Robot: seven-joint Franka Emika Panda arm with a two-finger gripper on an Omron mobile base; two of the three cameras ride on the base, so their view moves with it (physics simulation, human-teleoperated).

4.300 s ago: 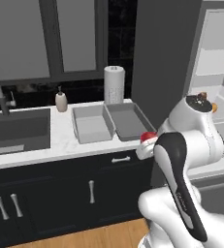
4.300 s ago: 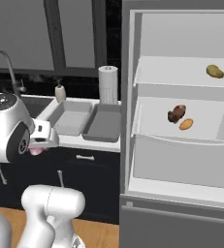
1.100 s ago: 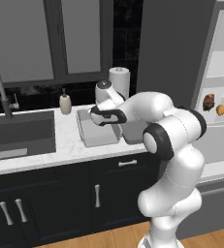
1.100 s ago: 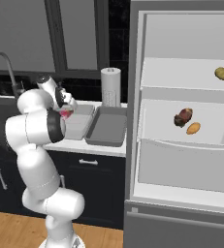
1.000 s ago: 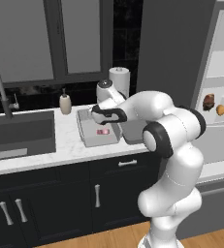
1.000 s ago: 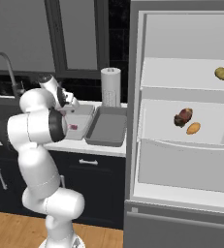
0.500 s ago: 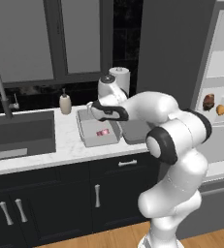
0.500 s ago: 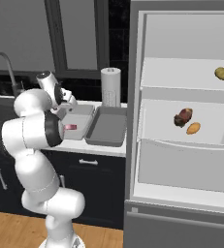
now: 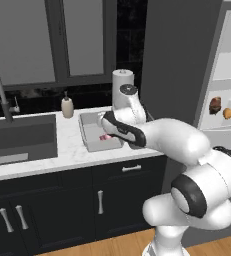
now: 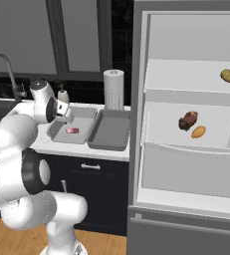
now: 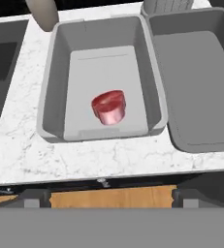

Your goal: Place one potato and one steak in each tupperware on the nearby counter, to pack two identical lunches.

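From my station I see one steak (image 11: 109,107) lying loose on the floor of the left container (image 11: 55,72), centre of the hand view. The right container (image 11: 200,77) beside it holds nothing. Both sit on the white marbled tabletop (image 11: 113,157), near the sink (image 9: 17,142) at the left of the left base view.

Risks, as I judge them: the remaining food sits on fridge shelves at the right of the right base view: a darker steak (image 10: 187,120) just beside an orange-brown potato (image 10: 198,131), and another potato (image 10: 229,75) on the shelf above. The steak and potato lie so close that a grab for one could nudge or drag the other off the shelf. The arm is also folded tightly in front of the containers; a careless swing away could clip the paper towel roll (image 10: 113,88) or the soap bottle (image 9: 67,106), or shove a container along the tabletop.

The gripper (image 10: 62,112) hangs in front of the left container. Its fingers stand spread wide, holding nothing and touching nothing.
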